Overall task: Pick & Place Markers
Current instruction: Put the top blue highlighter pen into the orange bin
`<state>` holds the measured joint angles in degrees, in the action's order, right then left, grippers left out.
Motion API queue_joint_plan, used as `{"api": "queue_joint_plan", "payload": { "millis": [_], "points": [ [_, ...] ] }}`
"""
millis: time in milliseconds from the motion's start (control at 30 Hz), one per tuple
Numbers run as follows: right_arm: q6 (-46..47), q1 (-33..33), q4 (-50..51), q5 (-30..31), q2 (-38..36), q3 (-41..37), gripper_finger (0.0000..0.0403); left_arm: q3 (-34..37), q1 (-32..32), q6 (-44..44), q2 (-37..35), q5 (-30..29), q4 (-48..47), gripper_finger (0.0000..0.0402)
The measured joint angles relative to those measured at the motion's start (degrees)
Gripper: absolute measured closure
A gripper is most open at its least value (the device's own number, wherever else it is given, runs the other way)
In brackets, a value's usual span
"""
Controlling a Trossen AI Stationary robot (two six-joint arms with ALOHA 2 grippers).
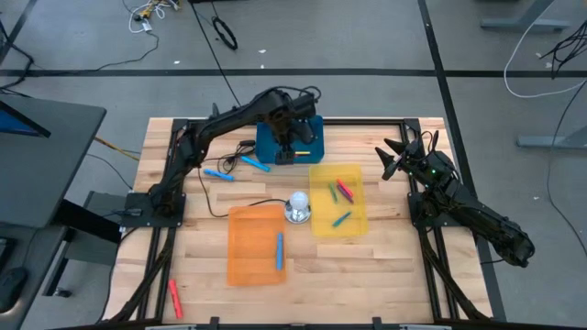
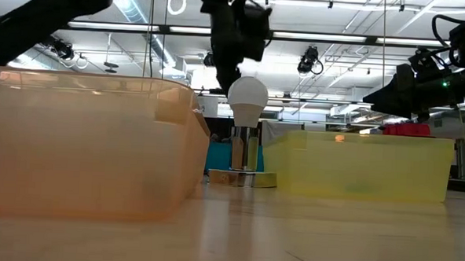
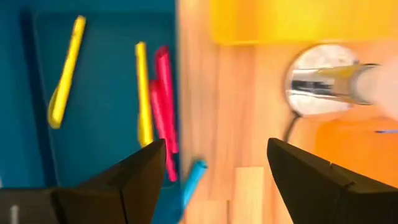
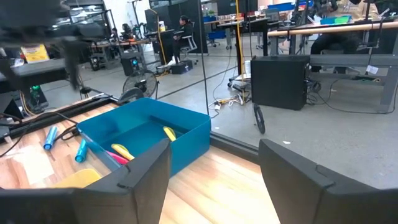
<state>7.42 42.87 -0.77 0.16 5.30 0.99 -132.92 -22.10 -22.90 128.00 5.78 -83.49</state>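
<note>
The blue tray [image 1: 312,128] stands at the table's far middle. It holds two yellow markers [image 3: 67,71] and red markers [image 3: 163,93]. My left gripper [image 1: 295,151] hangs open over the tray's near edge, pointing down, with nothing between its fingers [image 3: 214,146]. A light blue marker [image 3: 194,177] lies on the table by that edge, and another light blue one [image 1: 218,172] lies farther left. The yellow tray [image 1: 358,225] holds green, red and blue markers. In the orange tray [image 1: 243,247] lies one blue marker [image 1: 280,249]. My right gripper [image 1: 394,158] waits open at the right edge.
A white bulb on a shiny round stand [image 1: 298,207] sits between the orange and yellow trays, its black cord running left over the wood. A red marker [image 1: 174,298] lies by the frame at the near left. Bare wood lies near the table's front edge.
</note>
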Motion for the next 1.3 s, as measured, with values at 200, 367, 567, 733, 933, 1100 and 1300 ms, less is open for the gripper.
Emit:
{"api": "queue_joint_plan", "payload": {
  "millis": [200,367,567,733,933,1100,1300],
  "points": [
    [0.0,0.0,0.02,0.0,-0.02,0.0,0.0158,0.0,5.89,-0.11,-1.81,0.09,-0.76,0.0115],
    [0.0,0.0,0.02,0.0,0.0,0.0,0.0158,2.41,10.74,-0.33,-4.67,0.16,-1.04,0.0115],
    [0.0,0.0,0.02,0.0,-0.02,0.0,0.0158,11.61,14.91,-2.65,-9.95,-0.09,0.19,0.0115],
    [0.0,0.0,0.01,0.0,-0.01,0.0,0.0158,22.23,16.88,-6.8,-15.3,-1.62,4.37,0.0115],
    [-0.01,0.0,0.01,0.0,-0.01,0.0,0.0158,33.29,16.75,-12.16,-22.11,-5.24,9.71,0.0115],
    [0.0,0.0,0.02,0.0,-0.01,0.0,0.0158,40.28,16.86,-12.28,-26.68,-5.38,13.0,0.0115],
    [0.0,0.0,0.02,-0.02,-0.02,0.0,0.0158,46.34,17.87,-11.96,-30.02,-5.12,13.68,0.0115]
  ]
}}
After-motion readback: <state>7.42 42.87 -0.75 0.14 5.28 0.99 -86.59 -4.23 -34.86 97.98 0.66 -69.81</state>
